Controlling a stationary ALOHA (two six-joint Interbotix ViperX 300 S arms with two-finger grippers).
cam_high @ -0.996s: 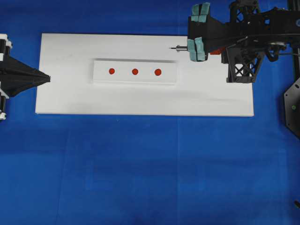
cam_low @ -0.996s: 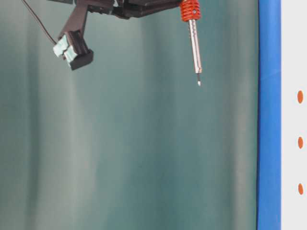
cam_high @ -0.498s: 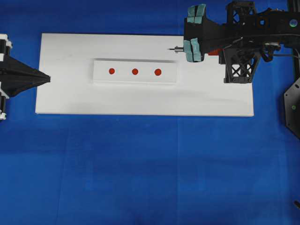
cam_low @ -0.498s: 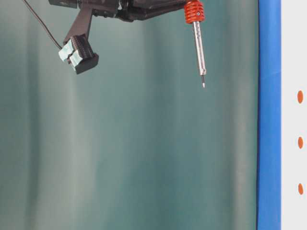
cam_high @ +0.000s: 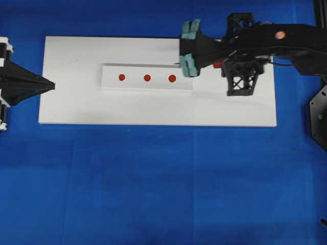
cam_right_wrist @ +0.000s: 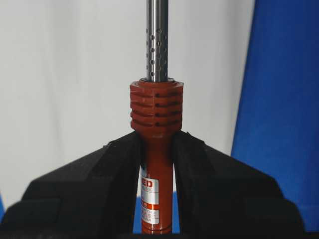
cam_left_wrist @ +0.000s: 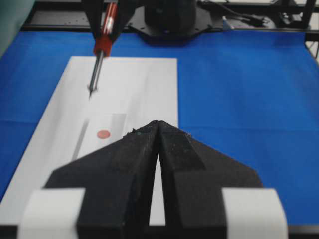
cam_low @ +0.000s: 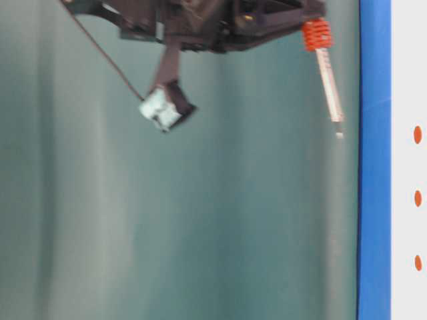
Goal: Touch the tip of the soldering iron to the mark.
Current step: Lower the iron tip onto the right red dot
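The soldering iron [cam_right_wrist: 156, 107] has an orange-red ribbed handle and a silver shaft. My right gripper [cam_right_wrist: 157, 149] is shut on its handle. In the overhead view the right gripper [cam_high: 220, 63] covers most of the iron, and the tip pokes out by the back right end of a raised white strip [cam_high: 133, 84]. Three red marks lie on the strip: left [cam_high: 121, 77], middle [cam_high: 147, 78], right [cam_high: 172, 78]. In the table-level view the iron [cam_low: 328, 73] hangs tip-down, apart from the surface. My left gripper [cam_high: 51, 86] is shut and empty at the board's left edge, as the left wrist view [cam_left_wrist: 158, 124] also shows.
The strip rests on a white board [cam_high: 76, 109] on a blue cloth [cam_high: 153, 178]. The iron's black cord [cam_low: 107, 57] trails behind the right arm. A black fixture [cam_high: 318, 115] stands at the right edge.
My right arm has moved left with the iron, bringing its tip from off the strip's right end to the strip's back right edge, and lower. The left arm has not moved.
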